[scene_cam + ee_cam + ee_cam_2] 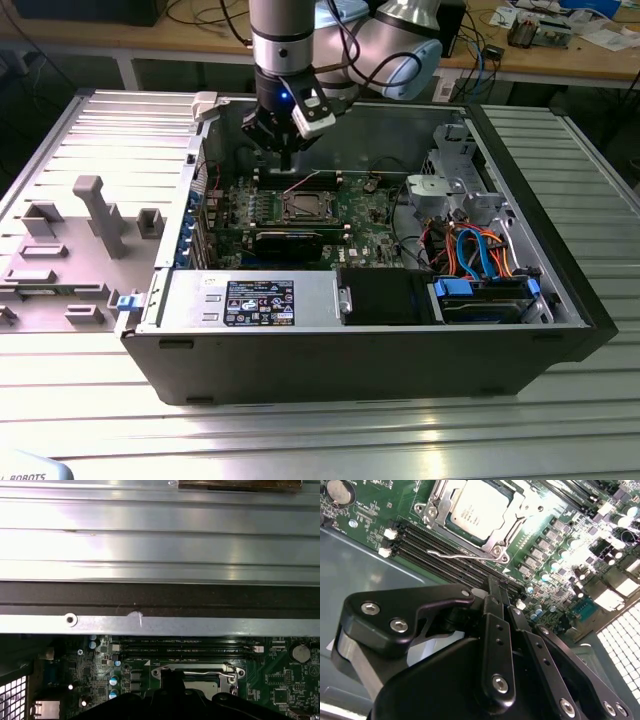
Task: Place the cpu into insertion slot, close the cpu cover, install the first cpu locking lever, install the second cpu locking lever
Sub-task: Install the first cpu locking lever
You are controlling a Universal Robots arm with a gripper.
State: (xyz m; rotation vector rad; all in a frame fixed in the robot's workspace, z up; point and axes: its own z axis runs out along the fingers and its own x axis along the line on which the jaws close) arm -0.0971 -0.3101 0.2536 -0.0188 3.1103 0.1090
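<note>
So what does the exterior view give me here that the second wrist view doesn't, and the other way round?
The exterior view alone takes in the whole open computer case, the grey fixture blocks at its left, and the arm with its gripper above the board's far edge. The second wrist view alone shows detail: the cpu seated in the insertion slot, the cpu cover closed around it, a thin metal lever along the socket's edge, and the gripper's fingers shut with nothing between them. Both show the green motherboard and the socket.

Silvery-grey cpu [476,507], green motherboard [375,505], black hand [501,611]
</note>
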